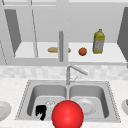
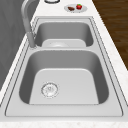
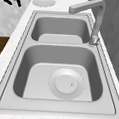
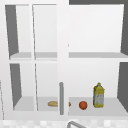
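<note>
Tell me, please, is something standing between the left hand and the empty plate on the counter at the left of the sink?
Nothing visible does. In the right side view the left hand hangs just off the counter's front edge, near the plate, with bare counter between them. The red ball lies on the hand's other side, away from the plate.

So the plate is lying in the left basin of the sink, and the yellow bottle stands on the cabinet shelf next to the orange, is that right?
Not quite. The plate lies in the right basin of the sink, as the front view shows; the left basin holds just the drain. The yellow bottle does stand on the cabinet shelf next to the orange.
</note>
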### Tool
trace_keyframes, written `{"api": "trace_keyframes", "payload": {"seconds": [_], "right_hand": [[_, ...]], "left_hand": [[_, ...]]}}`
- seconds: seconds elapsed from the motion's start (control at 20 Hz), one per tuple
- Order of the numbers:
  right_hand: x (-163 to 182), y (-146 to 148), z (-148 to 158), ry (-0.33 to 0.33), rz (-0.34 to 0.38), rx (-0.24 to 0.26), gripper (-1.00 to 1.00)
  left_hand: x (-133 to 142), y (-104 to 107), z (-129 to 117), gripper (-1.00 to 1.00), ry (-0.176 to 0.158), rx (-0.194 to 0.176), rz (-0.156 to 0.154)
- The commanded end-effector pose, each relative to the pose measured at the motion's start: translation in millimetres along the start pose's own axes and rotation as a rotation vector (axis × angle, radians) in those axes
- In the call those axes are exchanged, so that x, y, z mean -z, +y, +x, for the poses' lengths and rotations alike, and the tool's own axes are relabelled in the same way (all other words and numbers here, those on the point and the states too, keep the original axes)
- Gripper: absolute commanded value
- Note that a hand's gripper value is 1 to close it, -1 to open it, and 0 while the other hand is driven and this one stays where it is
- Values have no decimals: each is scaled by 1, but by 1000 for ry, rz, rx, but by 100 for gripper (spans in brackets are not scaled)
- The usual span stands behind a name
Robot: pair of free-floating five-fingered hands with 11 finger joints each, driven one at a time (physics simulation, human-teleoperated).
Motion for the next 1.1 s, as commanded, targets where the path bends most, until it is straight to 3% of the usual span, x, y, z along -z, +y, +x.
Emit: {"api": "trace_keyframes", "payload": {"seconds": [0.0,0.2,0.45,1.05], "right_hand": [[-24,6,17,-26,0,31,-100],[-43,20,35,-27,-1,23,-100],[-49,44,64,-20,-56,-7,-100],[-74,55,145,-13,-10,15,-100]], "left_hand": [[0,0,0,0,0,0,0],[0,0,0,0,0,0,0],[0,0,0,0,0,0,0],[0,0,0,0,0,0,0]]}}
